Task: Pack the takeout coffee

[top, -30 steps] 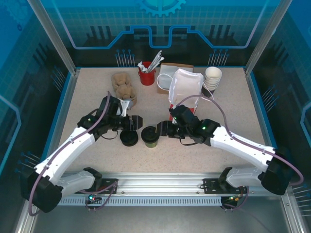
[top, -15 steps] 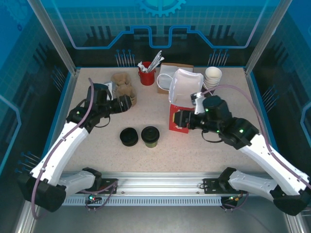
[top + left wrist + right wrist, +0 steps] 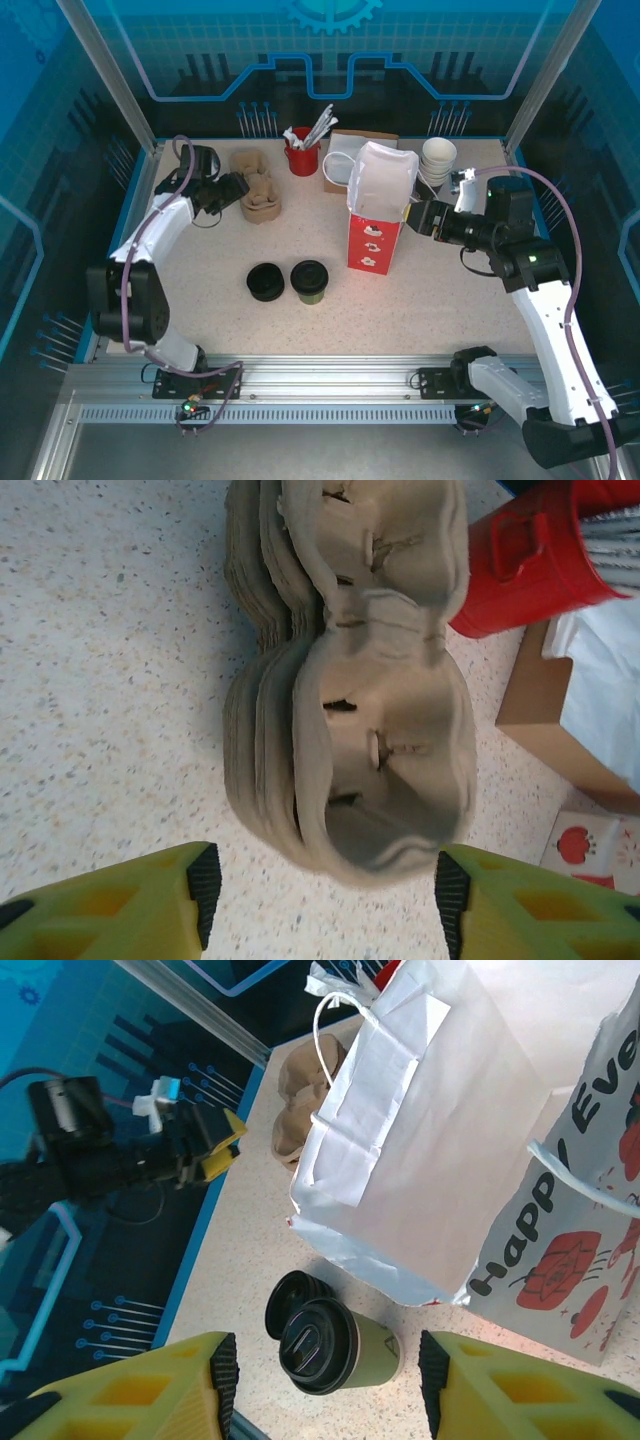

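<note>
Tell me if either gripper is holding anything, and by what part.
Nothing is held: the left gripper and the right gripper are both open.

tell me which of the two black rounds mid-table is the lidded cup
The takeout coffee, the one nearer the bag: an olive-green wall shows under its black lid. The other is a stack of lids.

Speckled beige table (image 3: 200, 310), blue-lit panel walls (image 3: 330, 60), aluminium frame rails (image 3: 330, 375).

Carrier stack (image 3: 258, 190) near table's (image 3: 200, 300) far-left corner; red mug (image 3: 301, 158) at far edge; bag (image 3: 378, 205) mid-table; white cups (image 3: 438, 160) far-right; lids (image 3: 266, 282) near centre.
</note>
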{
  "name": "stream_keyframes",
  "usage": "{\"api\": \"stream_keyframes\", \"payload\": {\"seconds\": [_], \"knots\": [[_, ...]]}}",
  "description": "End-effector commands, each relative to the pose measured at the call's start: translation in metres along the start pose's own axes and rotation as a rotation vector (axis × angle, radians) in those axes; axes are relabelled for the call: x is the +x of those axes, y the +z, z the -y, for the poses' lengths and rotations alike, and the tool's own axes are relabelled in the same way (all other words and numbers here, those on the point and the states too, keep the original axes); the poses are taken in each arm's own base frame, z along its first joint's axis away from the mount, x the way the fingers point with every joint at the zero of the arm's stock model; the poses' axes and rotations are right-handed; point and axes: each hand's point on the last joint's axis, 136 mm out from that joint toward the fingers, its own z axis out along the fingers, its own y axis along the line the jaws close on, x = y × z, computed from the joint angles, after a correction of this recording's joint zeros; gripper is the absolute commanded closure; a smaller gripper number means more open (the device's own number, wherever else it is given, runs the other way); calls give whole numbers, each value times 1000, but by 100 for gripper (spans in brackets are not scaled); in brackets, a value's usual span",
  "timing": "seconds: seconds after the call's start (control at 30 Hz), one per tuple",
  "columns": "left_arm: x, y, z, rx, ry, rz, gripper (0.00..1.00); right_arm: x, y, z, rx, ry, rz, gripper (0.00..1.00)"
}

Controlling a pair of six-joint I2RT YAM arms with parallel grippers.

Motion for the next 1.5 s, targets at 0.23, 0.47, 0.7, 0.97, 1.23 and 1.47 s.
{"api": "stream_keyframes", "payload": {"seconds": [0.23, 0.47, 0.7, 0.97, 1.23, 1.47], "knots": [[-19, 35, 18, 66, -18, -48, 47, 1, 14, 5, -81, 14, -59, 47], [-20, 39, 12, 36, -13, -41, 46, -1, 17, 8, -74, 20, -64, 46], [-14, 44, 8, 34, -14, -54, 45, -1, 20, 10, -72, 27, -70, 46], [-11, 53, 6, 36, -21, -70, 47, -1, 22, 12, -69, 31, -74, 46], [-11, 55, 10, 59, -28, -78, 57, -1, 25, 14, -71, 35, -81, 46], [-10, 53, 12, 66, -30, -82, 75, 0, 28, 15, -74, 40, -91, 46]]}}
